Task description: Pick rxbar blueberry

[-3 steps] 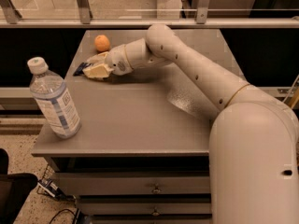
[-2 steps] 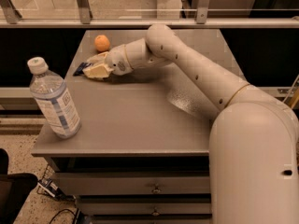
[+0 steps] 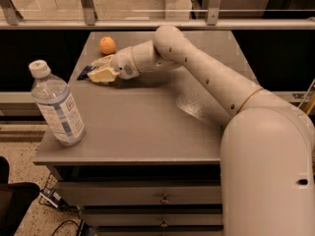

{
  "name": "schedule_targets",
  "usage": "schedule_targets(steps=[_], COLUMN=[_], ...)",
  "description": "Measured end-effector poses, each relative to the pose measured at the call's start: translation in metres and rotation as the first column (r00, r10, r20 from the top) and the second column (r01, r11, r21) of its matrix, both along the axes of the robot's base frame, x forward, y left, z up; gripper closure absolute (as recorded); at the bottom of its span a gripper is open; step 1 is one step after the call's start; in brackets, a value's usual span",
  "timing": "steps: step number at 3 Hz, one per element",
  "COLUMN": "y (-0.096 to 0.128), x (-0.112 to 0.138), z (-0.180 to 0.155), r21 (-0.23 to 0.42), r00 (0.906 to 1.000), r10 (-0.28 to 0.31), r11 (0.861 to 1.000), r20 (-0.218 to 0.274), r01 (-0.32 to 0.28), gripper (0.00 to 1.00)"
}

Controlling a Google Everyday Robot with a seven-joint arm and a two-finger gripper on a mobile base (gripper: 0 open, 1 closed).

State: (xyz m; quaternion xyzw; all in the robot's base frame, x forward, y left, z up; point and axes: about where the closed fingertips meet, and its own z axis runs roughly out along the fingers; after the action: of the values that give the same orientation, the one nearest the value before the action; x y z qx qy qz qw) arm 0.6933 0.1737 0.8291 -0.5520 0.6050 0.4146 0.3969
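The rxbar blueberry [image 3: 85, 73] is a flat dark navy wrapper lying on the grey table [image 3: 147, 127] at the back left. Only its left end shows, because the rest is covered by my gripper. My gripper [image 3: 100, 72] is low on the table top, reaching in from the right, with its cream fingers [image 3: 104, 76] closed around the bar. The bar still rests on the table surface.
A round orange fruit [image 3: 108, 45] sits just behind the gripper. A clear water bottle [image 3: 56, 106] with a white cap stands upright at the front left. A metal railing [image 3: 147, 23] runs behind the table. Drawers are under the table top.
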Motion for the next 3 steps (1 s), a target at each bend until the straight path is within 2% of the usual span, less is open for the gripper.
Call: schedule_targets(steps=[2,3], y=[0.000,0.007], x=[0.000,-0.003], z=[0.000,0.016], r21=[0.000,-0.001], r00=[1.0000,0.9992], r10=[0.000,0.039], r11=[1.000,0.999], r20=[0.000,-0.013], r01=[0.000,-0.039], gripper=[1.00,1.00])
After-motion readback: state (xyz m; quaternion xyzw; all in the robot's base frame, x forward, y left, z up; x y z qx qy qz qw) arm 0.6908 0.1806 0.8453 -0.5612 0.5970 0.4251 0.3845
